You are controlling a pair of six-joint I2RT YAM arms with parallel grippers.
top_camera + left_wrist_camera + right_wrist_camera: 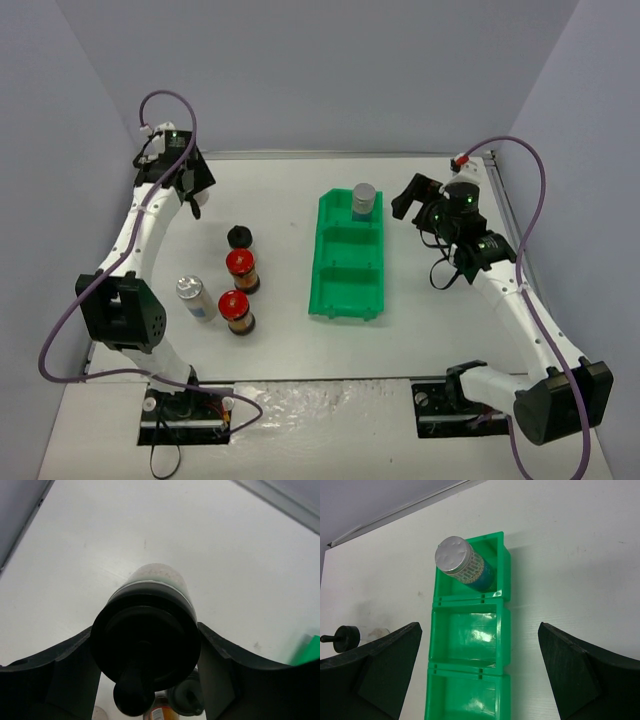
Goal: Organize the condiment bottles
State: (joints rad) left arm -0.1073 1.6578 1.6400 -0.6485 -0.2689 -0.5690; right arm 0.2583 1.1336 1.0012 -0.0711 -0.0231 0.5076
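Six jars in all: two black-capped, two red-capped, two silver-capped. There is one green bin [345,292] with three compartments in a row, and there are two arms.

The left gripper [193,198] is clamped on one black-capped jar [150,630]. Its dark fingers [60,675] press on either side of the cap, and the jar's pale body points away from the wrist. Four jars stand loose on the table, off to one side of these jaws and towards the arm bases, outside the bin. They are the other black-capped jar [239,237], the first red-capped jar [241,267], the second red-capped jar [236,311] and a silver-capped jar [195,297].

The right gripper [480,630] has its jaws spread wide with nothing between them. The bin lies under the gap and runs on beyond the fingertips. The second silver-capped jar [460,562] sits in the compartment farthest from the jaws.

The table [290,185] is flat, white and matte with faint scuffs, and a metal strip runs along its far edge. Plain pale grey-blue walls [320,70] close in three sides.

The bin is glossy moulded plastic with thin dividers. The silver caps look like dimpled metal, and the one in the bin tops a body with a blue label. The red-capped jars have dark brownish bodies. The held black cap is round with a small knob sticking out.
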